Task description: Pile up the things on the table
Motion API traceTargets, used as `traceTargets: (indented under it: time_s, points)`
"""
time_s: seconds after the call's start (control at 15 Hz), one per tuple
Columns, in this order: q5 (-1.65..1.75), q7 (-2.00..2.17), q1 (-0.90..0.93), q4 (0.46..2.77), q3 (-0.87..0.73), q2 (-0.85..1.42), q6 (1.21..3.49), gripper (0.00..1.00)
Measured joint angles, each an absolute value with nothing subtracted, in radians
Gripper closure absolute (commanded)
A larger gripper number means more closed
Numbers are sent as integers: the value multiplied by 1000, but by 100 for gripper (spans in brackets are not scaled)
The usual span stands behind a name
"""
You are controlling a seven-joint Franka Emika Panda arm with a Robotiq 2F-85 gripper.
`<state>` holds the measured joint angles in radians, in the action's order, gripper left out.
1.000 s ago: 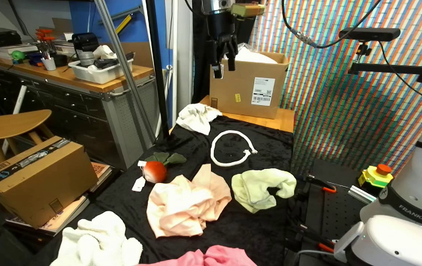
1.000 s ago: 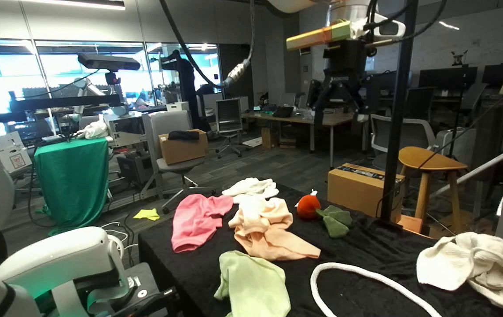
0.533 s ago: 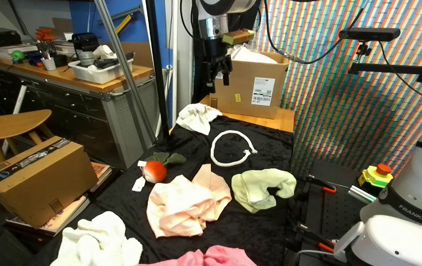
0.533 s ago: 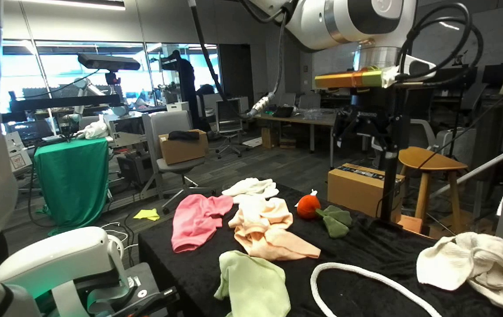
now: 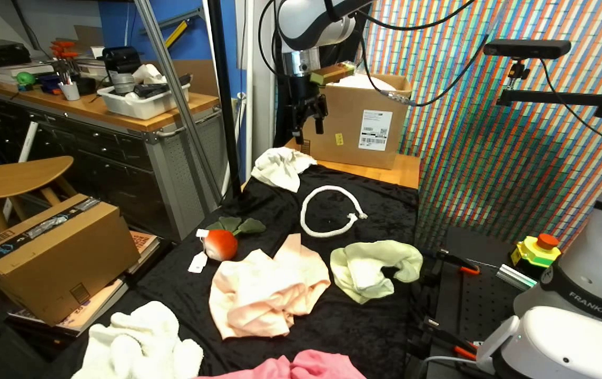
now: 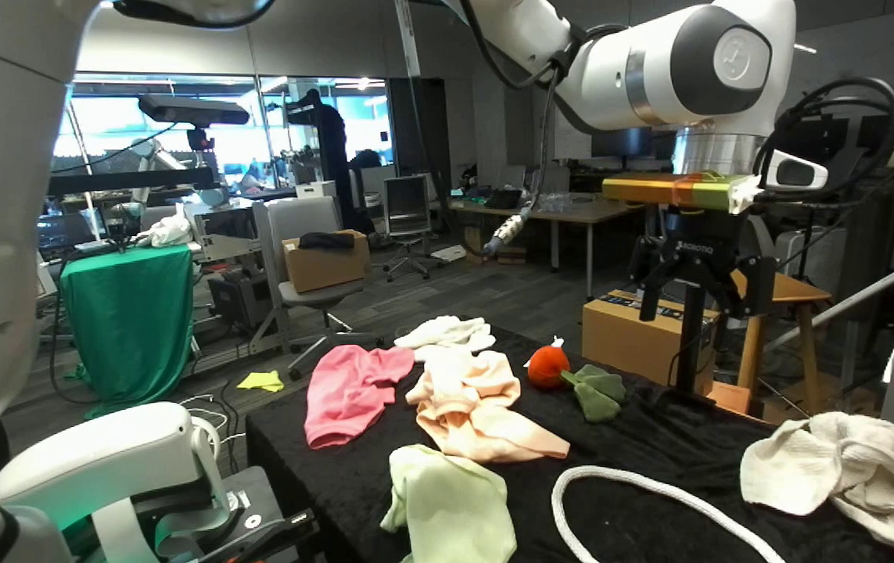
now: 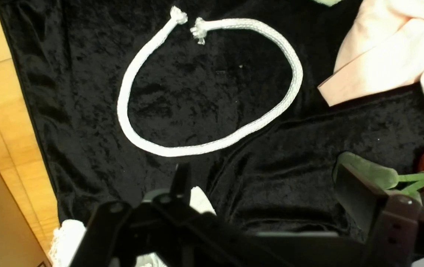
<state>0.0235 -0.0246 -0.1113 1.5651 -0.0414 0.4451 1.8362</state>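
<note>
Your gripper (image 6: 693, 316) is released: fingers spread well apart, hanging in the air near the end of the black table (image 5: 380, 331) by the big cardboard box (image 5: 351, 126). White cloth (image 5: 280, 167) lies crumpled at that end; in the wrist view your gripper hides part of it. White cord (image 7: 296, 74) is near that cloth, laid as a loose ring, tufted ends just beside each other. Next along, you've got the peach cloth (image 5: 269, 295), bunched up, with the pale green cloth (image 5: 353, 268) just beside it on the robot base (image 5: 585, 258) side. Red-orange object (image 5: 221, 245) sits near the peach cloth toward the opposite edge, its green leaves (image 6: 598, 392) pointing to the box end. Pink cloth (image 6: 353, 397) and cream cloth (image 6: 447, 335) are at the end away from the box, both rumpled, cream farther from the robot base. An exterior view crops both at its bottom edge, so you can't be sure from here whether pink touches cream. Beside the table, lower down, there's a taped carton (image 5: 63, 263).
</note>
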Motion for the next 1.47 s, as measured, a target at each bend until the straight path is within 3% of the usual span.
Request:
traceTargets:
  time_s: [1.47]
  points:
    - [13,38,-172,1155,-54,892,1973,0]
